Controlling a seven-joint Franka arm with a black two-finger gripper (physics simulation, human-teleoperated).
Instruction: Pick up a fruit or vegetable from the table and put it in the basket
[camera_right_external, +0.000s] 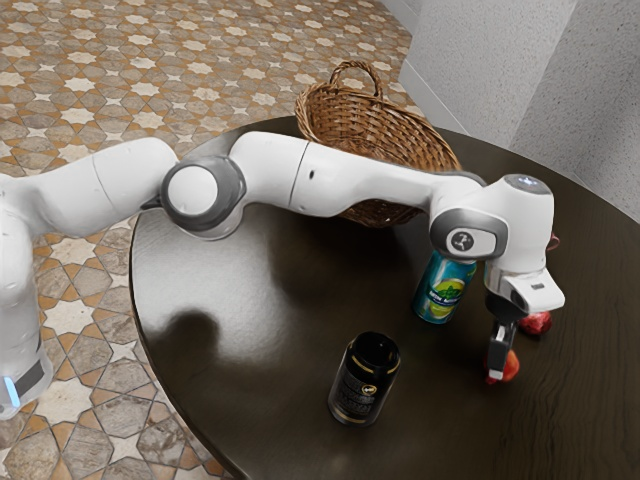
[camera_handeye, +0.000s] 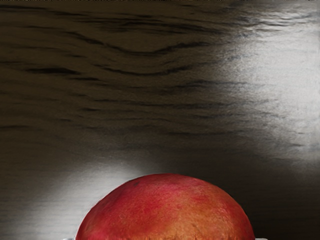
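— What is the largest thing there?
— It is the dark round table (camera_right_external: 270, 400). Above it extends the white arm (camera_right_external: 365, 180), coming from the exterior view's left.
— And the basket (camera_right_external: 395, 133)?
— This wicker basket is on the table, near the far edge, and the arm covers a part of it.
— Which things are smaller?
— A black container (camera_right_external: 364, 385) stands upright in the nearer part. A blue-green can (camera_right_external: 444, 290) is also upright, between that container and the arm's hand.
— Please, where is the gripper (camera_right_external: 499, 374)?
— It points down, right at the red-orange fruit (camera_right_external: 512, 366), well apart from the basket.
— Are its jaws clamped on this fruit?
— I cannot tell if they are apart or closed on it, nor if the fruit touches the table.
— And the last thing?
— A red piece (camera_right_external: 536, 322), partly hidden, lies just behind the gripper.
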